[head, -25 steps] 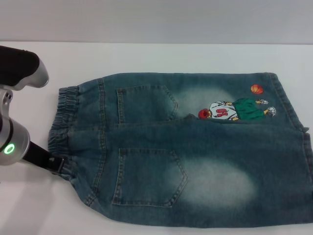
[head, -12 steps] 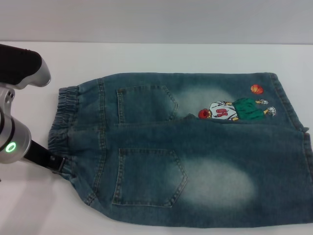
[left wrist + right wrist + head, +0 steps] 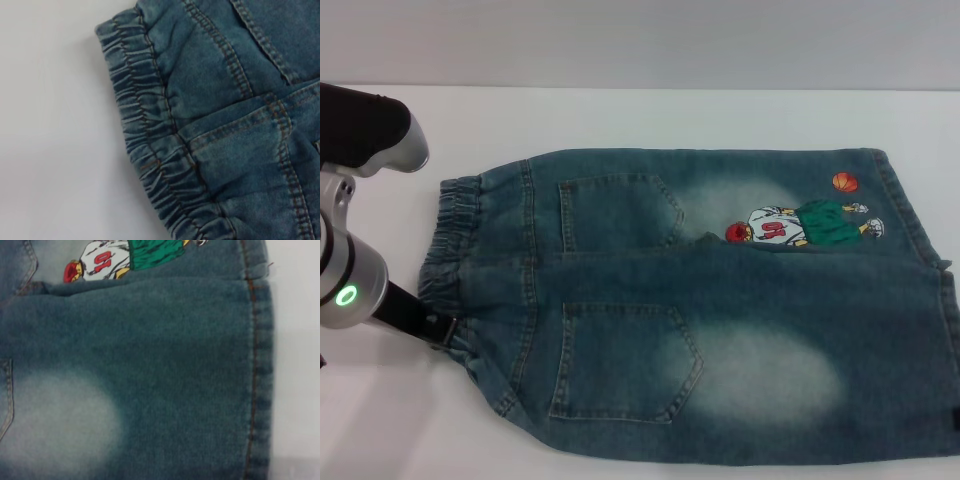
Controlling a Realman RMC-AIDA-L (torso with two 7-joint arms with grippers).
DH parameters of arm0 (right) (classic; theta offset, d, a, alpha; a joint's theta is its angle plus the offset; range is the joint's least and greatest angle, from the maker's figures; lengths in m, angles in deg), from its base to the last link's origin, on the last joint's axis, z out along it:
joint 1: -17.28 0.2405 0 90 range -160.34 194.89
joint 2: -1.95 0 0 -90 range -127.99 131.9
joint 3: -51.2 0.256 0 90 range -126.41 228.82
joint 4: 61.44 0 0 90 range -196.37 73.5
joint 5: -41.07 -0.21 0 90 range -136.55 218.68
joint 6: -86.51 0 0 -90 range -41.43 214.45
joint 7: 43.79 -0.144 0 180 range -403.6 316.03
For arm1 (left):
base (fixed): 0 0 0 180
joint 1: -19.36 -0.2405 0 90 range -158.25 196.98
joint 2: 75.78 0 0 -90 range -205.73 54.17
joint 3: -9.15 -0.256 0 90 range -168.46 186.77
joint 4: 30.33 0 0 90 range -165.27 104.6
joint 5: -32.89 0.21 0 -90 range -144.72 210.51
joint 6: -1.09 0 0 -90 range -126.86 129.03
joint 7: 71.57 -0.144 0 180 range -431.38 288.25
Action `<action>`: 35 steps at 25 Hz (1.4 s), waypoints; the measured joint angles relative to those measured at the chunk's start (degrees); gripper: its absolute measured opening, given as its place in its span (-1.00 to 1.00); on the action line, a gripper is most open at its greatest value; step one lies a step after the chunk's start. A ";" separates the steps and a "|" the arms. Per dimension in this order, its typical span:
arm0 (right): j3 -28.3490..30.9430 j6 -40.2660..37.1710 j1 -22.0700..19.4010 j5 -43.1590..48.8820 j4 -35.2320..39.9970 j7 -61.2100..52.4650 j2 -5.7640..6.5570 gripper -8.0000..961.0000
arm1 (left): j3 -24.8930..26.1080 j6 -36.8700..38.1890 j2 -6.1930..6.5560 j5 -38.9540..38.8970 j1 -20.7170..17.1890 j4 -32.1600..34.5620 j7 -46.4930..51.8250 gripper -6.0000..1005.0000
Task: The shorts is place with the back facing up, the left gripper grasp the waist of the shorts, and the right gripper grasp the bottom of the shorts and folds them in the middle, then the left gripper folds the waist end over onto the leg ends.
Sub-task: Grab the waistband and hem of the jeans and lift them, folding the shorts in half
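Note:
The blue denim shorts lie flat on the white table with both back pockets up. The gathered waist points to the left and the bottom hems to the right. The cartoon print and orange ball are on the far leg. My left gripper reaches the near corner of the waist from the left, its tip at the cloth. The left wrist view shows the puckered waist band close up. A dark sliver of my right gripper shows at the near hem. The right wrist view looks down on the hem.
The white table runs bare behind the shorts to a grey wall. The left arm's silver body with its green ring stands over the table's left side.
The left arm has shifted slightly to the right toward the waist. A dark sliver has come into view at the right edge by the near hem. The shorts have not moved.

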 joint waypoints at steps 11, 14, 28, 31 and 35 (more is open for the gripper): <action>-1.34 -0.88 0.03 -1.89 0.94 -0.41 0.05 0.48 | 0.00 0.08 0.00 0.00 0.94 1.21 -0.14 -0.93; -1.42 -1.29 0.33 -2.95 1.80 -0.24 0.04 0.47 | 0.00 0.13 0.00 0.00 1.08 1.46 -0.19 -0.93; -0.93 -0.51 0.16 -2.62 1.59 -1.35 0.38 0.47 | 0.59 0.21 0.08 -0.01 1.13 1.51 -0.29 -0.93; -0.90 -0.47 0.02 -1.86 1.47 -1.47 0.38 0.47 | 0.97 0.24 0.08 0.00 1.13 1.55 -0.66 -0.93; -1.03 -0.79 -0.05 -1.06 1.43 -1.55 0.32 0.47 | 1.39 0.23 0.04 -0.03 1.21 1.63 -1.14 -0.93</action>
